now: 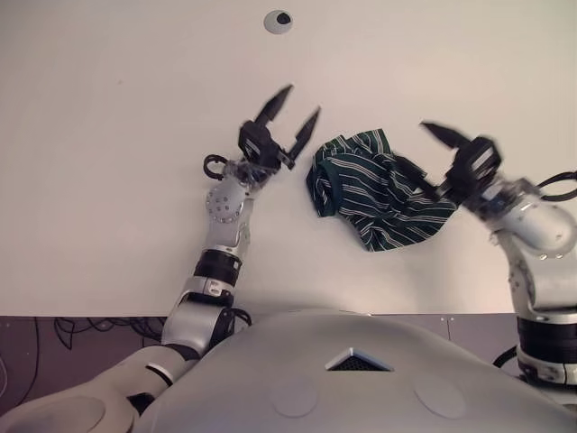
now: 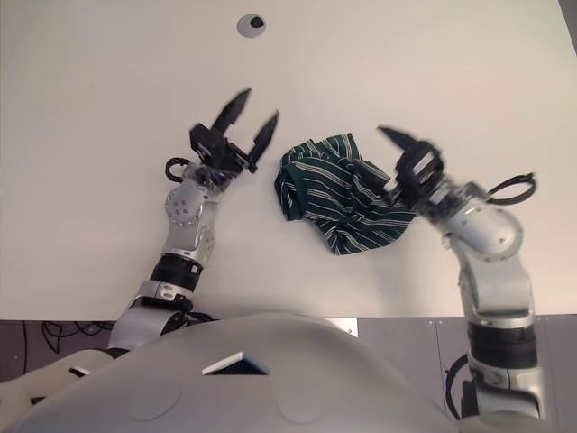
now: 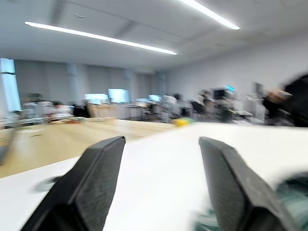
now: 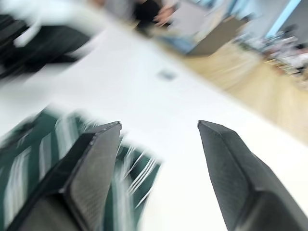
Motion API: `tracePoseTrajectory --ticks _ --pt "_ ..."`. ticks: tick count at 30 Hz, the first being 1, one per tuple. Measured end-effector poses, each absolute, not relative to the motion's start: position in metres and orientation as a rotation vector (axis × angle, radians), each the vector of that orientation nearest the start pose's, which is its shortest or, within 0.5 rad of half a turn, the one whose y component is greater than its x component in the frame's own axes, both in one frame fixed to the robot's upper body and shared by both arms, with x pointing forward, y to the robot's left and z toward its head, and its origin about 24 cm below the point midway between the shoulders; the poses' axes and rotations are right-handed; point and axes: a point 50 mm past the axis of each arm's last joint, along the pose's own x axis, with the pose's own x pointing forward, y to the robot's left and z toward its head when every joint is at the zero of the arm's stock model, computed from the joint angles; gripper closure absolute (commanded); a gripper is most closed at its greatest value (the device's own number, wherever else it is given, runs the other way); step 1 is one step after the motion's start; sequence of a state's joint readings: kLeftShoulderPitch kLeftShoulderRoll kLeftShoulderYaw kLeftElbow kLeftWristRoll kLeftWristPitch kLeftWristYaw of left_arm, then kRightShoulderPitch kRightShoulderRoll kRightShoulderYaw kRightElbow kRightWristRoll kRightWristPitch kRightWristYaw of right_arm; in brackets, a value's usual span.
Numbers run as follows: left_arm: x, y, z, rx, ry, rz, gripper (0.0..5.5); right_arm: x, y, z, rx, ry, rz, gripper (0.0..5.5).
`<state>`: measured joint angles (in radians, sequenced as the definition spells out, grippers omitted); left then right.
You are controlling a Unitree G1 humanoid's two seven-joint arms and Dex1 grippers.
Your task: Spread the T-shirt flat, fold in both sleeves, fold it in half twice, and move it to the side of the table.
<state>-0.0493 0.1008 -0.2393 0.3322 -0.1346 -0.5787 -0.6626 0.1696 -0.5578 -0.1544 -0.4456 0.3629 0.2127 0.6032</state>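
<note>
Both gaping, left gripper [image 1: 302,101] and right gripper [image 4: 159,124] flank the T-shirt [image 1: 379,191]; long axis far-left to near-right.

The table [image 1: 108,180] is big, white and smooth. A T-shirt [image 1: 379,194] lies right on it, a bit to the right of the middle. The T-shirt is dark green with thin white stripes. It is all bunched up in a lumpy heap, not flat. Far back on the table sits a small round grey disc [image 1: 279,22] with a dark spot in it, well apart from the T-shirt.
</note>
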Motion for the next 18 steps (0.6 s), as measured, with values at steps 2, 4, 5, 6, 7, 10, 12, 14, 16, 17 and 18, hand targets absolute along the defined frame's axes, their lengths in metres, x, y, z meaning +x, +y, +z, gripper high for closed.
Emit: tracePoseTrajectory --ticks 2,4,5,6,7,10,12,14,16,17,18 --pt "0.220 0.089 0.023 0.111 -0.235 -0.937 2.71 0.208 -0.217 0.124 -0.180 -0.023 0.611 2.57" --pt "0.216 0.092 0.022 0.172 -0.198 -0.979 2.71 0.209 -0.222 0.132 -0.154 -0.042 0.597 2.57" --pt "0.216 0.093 0.023 0.185 -0.189 -0.983 2.71 0.209 -0.221 0.133 -0.152 -0.046 0.599 2.57" --pt "0.216 0.093 0.020 0.208 -0.160 -0.986 2.71 0.212 -0.220 0.132 -0.175 -0.032 0.600 2.57" --pt "0.216 0.093 0.018 0.222 -0.140 -0.987 2.71 0.215 -0.219 0.128 -0.210 -0.012 0.603 2.57" --pt "0.214 0.090 0.006 0.293 -0.066 -1.000 2.71 0.224 -0.220 0.097 -0.395 0.154 0.618 2.57" --pt "0.213 0.089 -0.001 0.326 -0.027 -0.999 2.71 0.223 -0.222 0.082 -0.480 0.256 0.674 2.57" --pt "0.215 0.088 -0.002 0.363 -0.025 -0.996 2.71 0.217 -0.226 0.069 -0.543 0.361 0.751 2.57" --pt "0.216 0.090 -0.001 0.386 -0.025 -0.997 2.71 0.208 -0.229 0.057 -0.596 0.451 0.831 2.57" --pt "0.216 0.092 -0.001 0.401 -0.023 -0.998 2.71 0.202 -0.232 0.054 -0.614 0.489 0.877 2.57" --pt "0.216 0.095 -0.001 0.416 -0.021 -0.999 2.71 0.199 -0.233 0.054 -0.622 0.501 0.902 2.57"
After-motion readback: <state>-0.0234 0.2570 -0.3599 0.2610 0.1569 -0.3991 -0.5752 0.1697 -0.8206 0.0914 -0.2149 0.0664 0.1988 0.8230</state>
